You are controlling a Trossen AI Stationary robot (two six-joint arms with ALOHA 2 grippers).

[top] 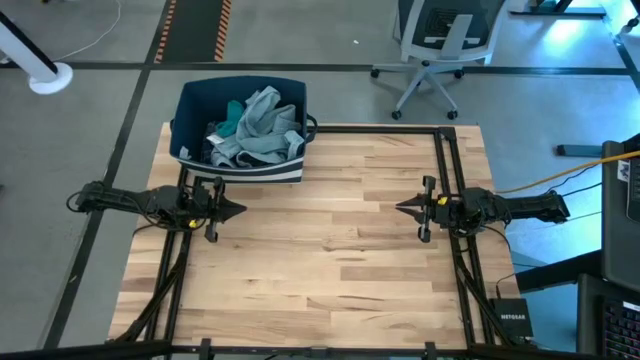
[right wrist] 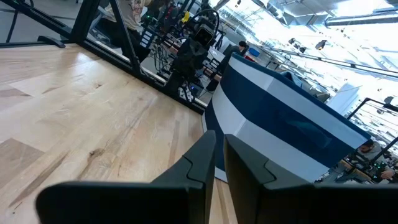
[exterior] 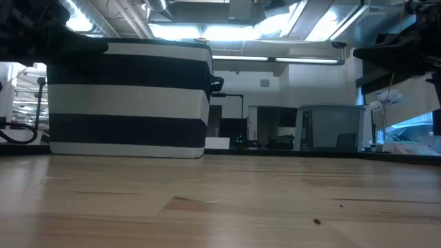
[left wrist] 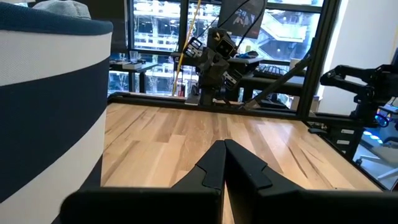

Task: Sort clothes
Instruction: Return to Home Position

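Note:
The clothes (top: 250, 128), a heap of light grey-blue and teal pieces, lie inside the dark blue fabric bin (top: 190, 110) with white stripes at the table's far left. The bin shows in the low view (exterior: 127, 100) and in both wrist views (left wrist: 43, 106) (right wrist: 292, 124). My left gripper (top: 238, 210) is shut and empty above the table's left side, just in front of the bin. My right gripper (top: 400, 207) is slightly open and empty above the table's right side. The two point toward each other. The plaid, white, pink and black pieces are out of view.
The bare wooden table (top: 320, 270) stretches between the grippers and toward the near edge. A black frame (top: 445, 150) runs along the table's far and right sides. An office chair (top: 440, 50) stands on the floor beyond the table. A small black box (top: 512, 318) lies at the near right.

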